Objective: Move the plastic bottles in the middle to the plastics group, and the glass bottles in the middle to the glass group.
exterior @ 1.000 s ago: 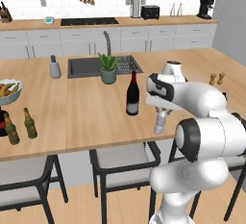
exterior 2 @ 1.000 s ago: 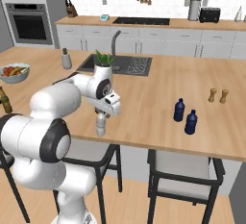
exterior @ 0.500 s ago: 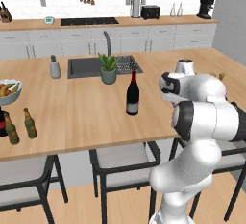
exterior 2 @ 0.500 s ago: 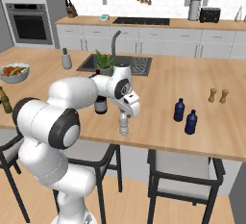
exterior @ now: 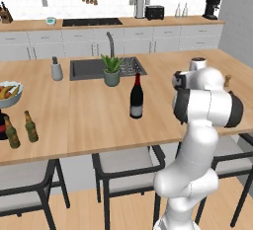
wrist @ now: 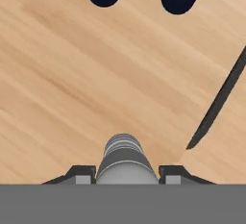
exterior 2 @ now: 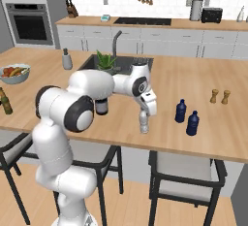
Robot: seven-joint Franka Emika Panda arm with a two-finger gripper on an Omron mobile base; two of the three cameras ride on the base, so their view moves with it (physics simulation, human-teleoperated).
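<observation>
The gripper (exterior 2: 144,123) pinches the upright clear water bottle (exterior 2: 144,121) near the counter's (exterior 2: 208,137) front edge; the dark blue bottles (exterior 2: 186,117) stand just beyond, on the side toward the wooden shakers (exterior 2: 220,96).

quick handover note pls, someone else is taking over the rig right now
Gripper: shut on the clear water bottle, held upright just above the island counter, short of the two dark blue bottles.
Wine bottle: stands mid-counter by the sink.
Glass group: two small brown beer bottles at the counter's left end by the fruit bowl, with a dark bottle at the picture's edge.
Done: one beer bottle seems already grouped.
Left: set the water bottle beside the blue pair, then move the wine bottle to the glass group.
</observation>
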